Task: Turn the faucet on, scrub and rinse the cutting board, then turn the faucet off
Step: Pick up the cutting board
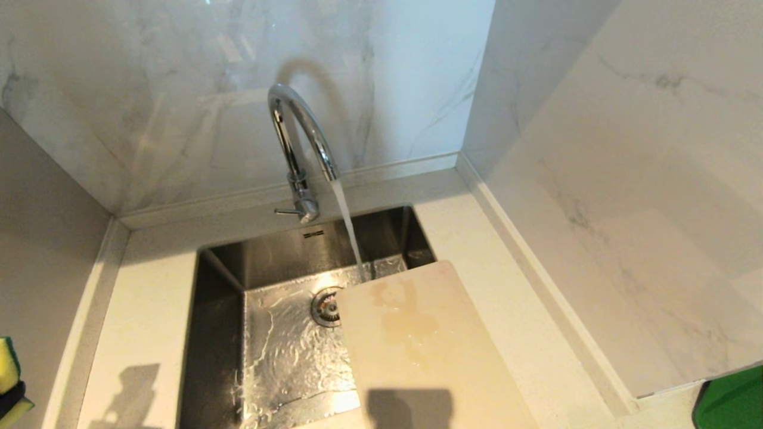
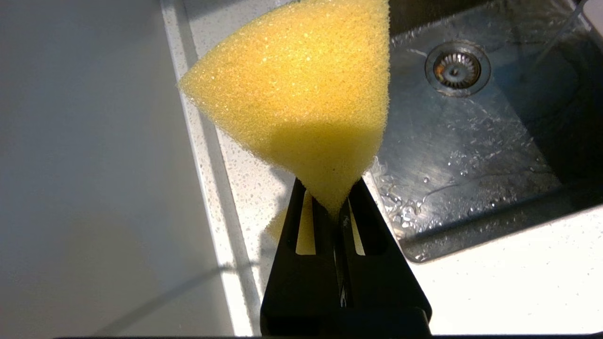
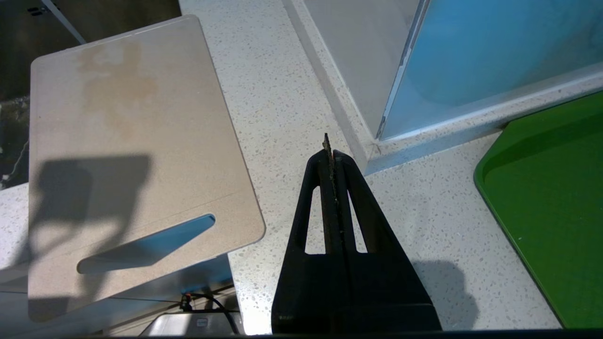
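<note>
**Water running, left hand holds sponge, board over sink**

Above the bench edge left of the sink, the left hand (image 2: 335,200) has its black fingers pressed together on a pinched corner of a yellow porous sponge (image 2: 301,89), which fans out wide beyond the tips. In the head view only a bit of the sponge (image 1: 8,381), with a green layer, shows at the far left edge. Below it lie the speckled white stone bench (image 2: 509,282) and the wet stainless steel sink (image 2: 471,155) with its round drain strainer (image 2: 457,69).

Right hand (image 3: 330,150) hangs over the bench to the right of the board, black fingers pressed together, nothing between them. Green tray (image 3: 556,197) lies near it on the bench, further right.

Shiny chrome faucet (image 1: 301,140) with arched gooseneck spout stands behind the sink; its small side lever (image 1: 285,211) sticks out to the left. A stream of water (image 1: 350,229) falls from the spout into the basin, landing just beside the board's far edge.

Large thin cream-beige rectangular cutting board (image 1: 426,351) with rounded corners lies partly on the bench, partly overhanging the sink's right side; tan stains near the far end, slot handle (image 3: 146,245) at the near end. White marble walls (image 1: 626,179) at back and right.
</note>
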Controlling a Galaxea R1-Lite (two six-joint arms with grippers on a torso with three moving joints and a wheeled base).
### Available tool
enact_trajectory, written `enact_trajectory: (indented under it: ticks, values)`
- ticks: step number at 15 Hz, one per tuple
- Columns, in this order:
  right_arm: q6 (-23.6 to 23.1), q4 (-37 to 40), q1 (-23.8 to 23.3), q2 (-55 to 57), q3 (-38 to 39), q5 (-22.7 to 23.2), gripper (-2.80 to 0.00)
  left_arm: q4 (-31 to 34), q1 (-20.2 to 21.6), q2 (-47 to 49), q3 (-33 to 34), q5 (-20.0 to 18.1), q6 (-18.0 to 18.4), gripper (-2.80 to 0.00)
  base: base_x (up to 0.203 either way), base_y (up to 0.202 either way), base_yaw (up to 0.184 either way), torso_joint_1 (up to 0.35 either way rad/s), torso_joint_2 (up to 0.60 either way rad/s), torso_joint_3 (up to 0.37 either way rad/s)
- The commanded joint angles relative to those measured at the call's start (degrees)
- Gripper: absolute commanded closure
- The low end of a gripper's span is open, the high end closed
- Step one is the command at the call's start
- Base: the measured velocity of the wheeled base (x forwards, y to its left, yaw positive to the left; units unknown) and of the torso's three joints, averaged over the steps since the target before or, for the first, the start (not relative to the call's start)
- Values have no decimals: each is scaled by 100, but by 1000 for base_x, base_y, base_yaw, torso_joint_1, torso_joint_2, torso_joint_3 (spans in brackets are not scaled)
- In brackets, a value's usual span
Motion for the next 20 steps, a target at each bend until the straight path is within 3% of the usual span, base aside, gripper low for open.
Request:
enact_trajectory:
  ticks: [1, 4, 7, 14, 20]
  values:
    - [1, 0, 0, -9, 0, 0, 0, -184, 38, -542, 371, 75, -100, 0, 0, 0, 0, 0, 0, 0]
    - [1, 0, 0, -9, 0, 0, 0, -15, 43, -738, 373, 72, -333, 0, 0, 0, 0, 0, 0, 0]
    - [1, 0, 0, -9, 0, 0, 0, 178, 89, -1260, 366, -30, -323, 0, 0, 0, 0, 0, 0, 0]
    - [1, 0, 0, -9, 0, 0, 0, 2053, 68, -2852, 373, 17, -310, 0, 0, 0, 0, 0, 0, 0]
    - [1, 0, 0, -9, 0, 2, 0, 2499, -138, -3780, 357, -3, -446, 0, 0, 0, 0, 0, 0, 0]
